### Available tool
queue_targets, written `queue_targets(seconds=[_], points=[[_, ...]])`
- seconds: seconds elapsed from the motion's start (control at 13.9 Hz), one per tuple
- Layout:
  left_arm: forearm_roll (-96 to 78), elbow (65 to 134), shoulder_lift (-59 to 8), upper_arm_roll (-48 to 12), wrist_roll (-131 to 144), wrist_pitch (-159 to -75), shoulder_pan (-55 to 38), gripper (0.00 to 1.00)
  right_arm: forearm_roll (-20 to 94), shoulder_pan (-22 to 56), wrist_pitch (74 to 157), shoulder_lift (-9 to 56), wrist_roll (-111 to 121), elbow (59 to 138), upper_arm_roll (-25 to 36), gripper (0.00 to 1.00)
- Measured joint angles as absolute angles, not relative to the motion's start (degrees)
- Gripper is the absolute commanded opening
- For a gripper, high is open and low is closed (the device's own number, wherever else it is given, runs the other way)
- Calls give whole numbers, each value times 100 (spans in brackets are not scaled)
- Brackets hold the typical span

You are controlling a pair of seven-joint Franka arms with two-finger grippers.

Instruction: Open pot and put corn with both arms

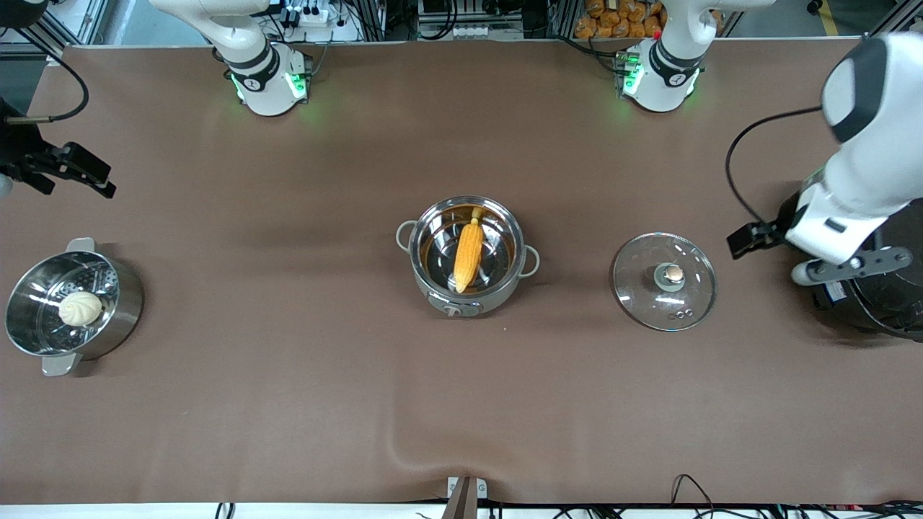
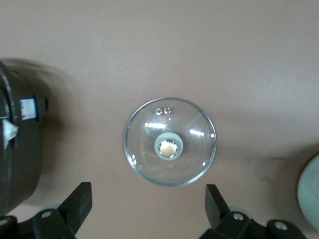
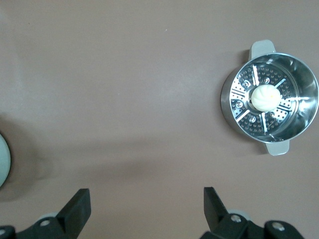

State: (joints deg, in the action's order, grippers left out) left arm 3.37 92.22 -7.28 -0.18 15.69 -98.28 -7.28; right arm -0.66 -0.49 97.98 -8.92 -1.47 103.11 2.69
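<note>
Corn (image 1: 468, 254) lies inside the uncovered pot (image 1: 433, 270) at the centre of the front frame, pale stem tip pointing toward the top. Its glass lid (image 1: 664, 282) rests flat on the brown table (image 1: 288, 404) toward the left arm's end, knob up — well apart from the pot. Left gripper (image 2: 148, 209) hangs above the table beside the lid, fingers (image 2: 79, 203) spread wide and holding nothing; a black rice cooker (image 1: 883, 288) sits at the front frame's right edge. Right gripper (image 3: 147, 209) waits at the frame's upper left, fingers (image 3: 77, 206) wide, empty — below it in the frame a steamer pot (image 1: 119, 317) holds a white bun (image 1: 80, 308)
</note>
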Motion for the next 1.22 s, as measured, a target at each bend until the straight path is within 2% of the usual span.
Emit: queue_targets(seconds=[0.22, 0.36, 1.22], points=[[237, 8665, -725, -85, 1569, -9170, -739, 100, -32, -54, 9190, -1003, -148, 10013, 269, 100], [233, 8478, -663, -86, 1569, -9013, -736, 100, -27, -63, 8838, -1050, -149, 9732, 273, 100], [233, 8417, -271, -64, 1324, -8634, -698, 100, -26, -94, 8798, -671, -139, 9698, 276, 100]])
